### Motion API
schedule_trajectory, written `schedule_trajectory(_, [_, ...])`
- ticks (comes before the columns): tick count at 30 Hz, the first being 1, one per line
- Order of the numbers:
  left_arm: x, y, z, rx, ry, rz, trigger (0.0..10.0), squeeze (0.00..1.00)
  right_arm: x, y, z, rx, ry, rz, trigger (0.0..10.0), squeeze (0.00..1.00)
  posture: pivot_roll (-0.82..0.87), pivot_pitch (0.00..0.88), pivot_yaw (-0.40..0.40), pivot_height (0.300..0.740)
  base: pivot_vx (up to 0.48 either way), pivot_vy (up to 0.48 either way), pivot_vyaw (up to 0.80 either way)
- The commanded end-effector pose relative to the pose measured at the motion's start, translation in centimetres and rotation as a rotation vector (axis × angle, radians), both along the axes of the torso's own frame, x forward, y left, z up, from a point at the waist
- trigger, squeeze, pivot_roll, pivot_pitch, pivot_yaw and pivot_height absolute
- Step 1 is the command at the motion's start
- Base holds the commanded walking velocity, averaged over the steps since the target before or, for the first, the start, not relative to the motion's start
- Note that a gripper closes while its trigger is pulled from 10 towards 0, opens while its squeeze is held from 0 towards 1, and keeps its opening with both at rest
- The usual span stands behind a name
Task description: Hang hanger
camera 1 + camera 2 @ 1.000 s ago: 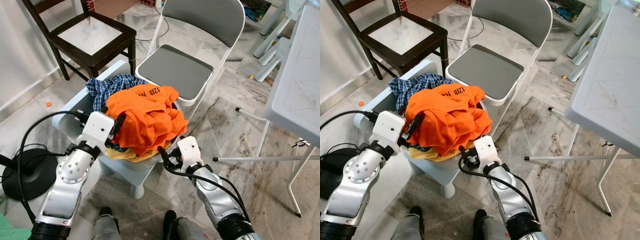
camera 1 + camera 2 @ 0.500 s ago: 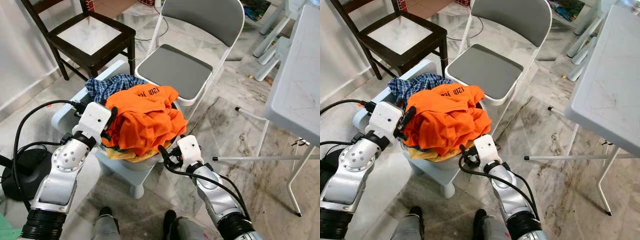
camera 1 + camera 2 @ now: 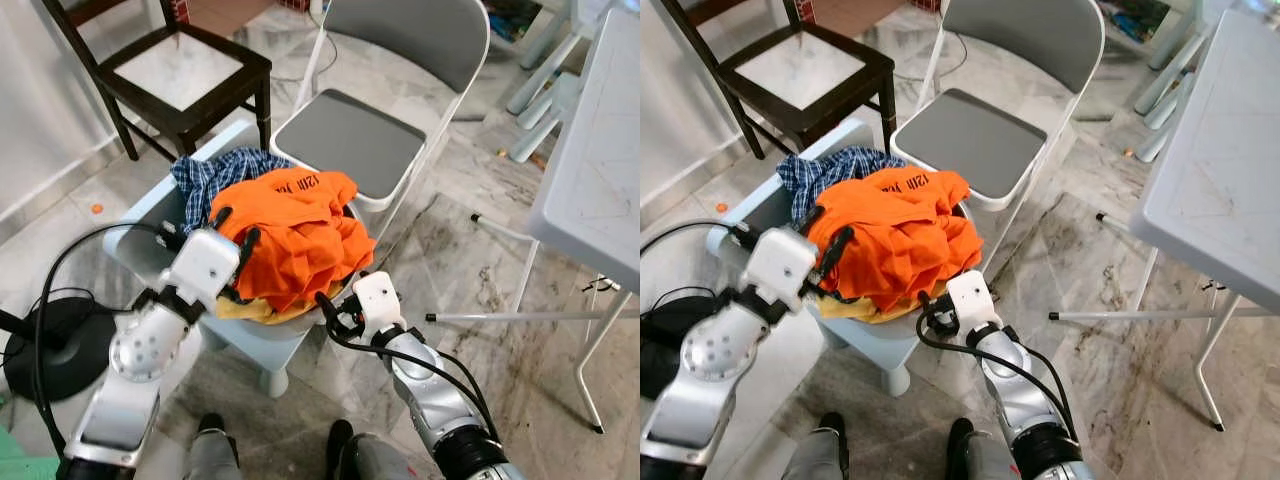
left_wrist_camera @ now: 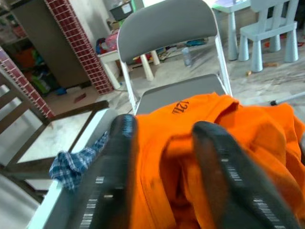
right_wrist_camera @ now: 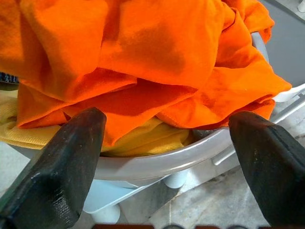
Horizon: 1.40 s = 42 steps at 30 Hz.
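Observation:
An orange shirt (image 3: 290,225) tops a heap of laundry in a white basket (image 5: 167,160), over a blue plaid shirt (image 3: 210,175) and a yellow garment (image 3: 250,308). I see no hanger. My left gripper (image 3: 237,228) is open at the heap's left side, its fingers (image 4: 214,167) on either side of an orange fold. My right gripper (image 5: 162,171) is wide open, low at the basket's front rim just under the orange shirt, holding nothing.
The basket rests on a light blue stool (image 3: 150,215). Behind it stand a grey folding chair (image 3: 350,140) and a dark wooden chair (image 3: 180,70). A white table (image 3: 600,150) and white tube legs (image 3: 520,318) are on the right, a black round base (image 3: 50,345) on the left.
My left arm swung out to the left, then back in; its fingers now stand higher against the orange shirt's edge. The right arm has not moved.

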<state>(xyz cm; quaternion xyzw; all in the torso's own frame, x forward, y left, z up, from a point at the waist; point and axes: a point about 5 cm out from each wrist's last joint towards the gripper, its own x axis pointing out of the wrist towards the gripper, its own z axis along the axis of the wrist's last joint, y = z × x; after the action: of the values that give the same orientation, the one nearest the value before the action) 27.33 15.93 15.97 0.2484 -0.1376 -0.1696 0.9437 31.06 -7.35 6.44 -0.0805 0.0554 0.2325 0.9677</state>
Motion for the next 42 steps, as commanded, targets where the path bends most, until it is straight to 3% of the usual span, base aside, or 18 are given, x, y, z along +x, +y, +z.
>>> schedule_trajectory(1, [-0.6,-0.4,-0.1,0.004,-0.018,-0.005,10.0,1.00,-0.4,-0.5,-0.9,-0.016,0.037,-0.009,10.0,0.00,0.25,0.301,-0.112,0.740,0.000,0.000,0.00])
schedule_trajectory(6, [-1.3,0.5,-1.6,0.002,0.002,0.088,10.0,1.00,-0.4,-0.4,-1.0,-0.018,0.039,-0.003,10.0,0.00,0.26,0.299,-0.118,0.740,0.000,0.000,0.00])
schedule_trajectory(12, [-0.7,2.2,-2.5,0.009,0.044,0.157,10.0,1.00,-0.3,-0.3,-1.0,-0.024,0.042,0.007,10.0,0.00,0.26,0.294,-0.119,0.740,0.000,0.000,0.00])
schedule_trajectory(29, [-0.5,2.5,-4.5,0.104,0.138,0.122,10.0,1.00,-0.3,-0.4,-1.1,-0.026,0.044,-0.005,10.0,0.00,0.25,0.290,-0.109,0.740,0.000,0.000,0.00])
schedule_trajectory(30, [-0.3,2.7,-4.7,0.110,0.145,0.125,10.0,0.67,-0.3,-0.4,-1.1,-0.025,0.044,-0.005,10.0,0.00,0.25,0.290,-0.109,0.740,0.000,0.000,0.00])
schedule_trajectory(31, [-0.2,2.8,-4.8,0.116,0.149,0.127,10.0,0.00,-0.3,-0.4,-1.1,-0.025,0.044,-0.005,10.0,0.00,0.25,0.290,-0.109,0.740,0.000,0.000,0.00])
schedule_trajectory(40, [1.4,3.1,-5.0,0.155,0.156,0.114,10.0,0.00,-0.2,-0.4,-1.0,-0.024,0.044,-0.010,10.0,0.00,0.24,0.287,-0.106,0.740,0.000,0.000,0.00])
schedule_trajectory(42, [2.2,2.9,-4.3,0.175,0.120,0.107,10.0,0.00,-0.2,-0.5,-1.0,-0.024,0.042,-0.016,10.0,0.00,0.23,0.286,-0.101,0.740,0.000,0.000,0.00])
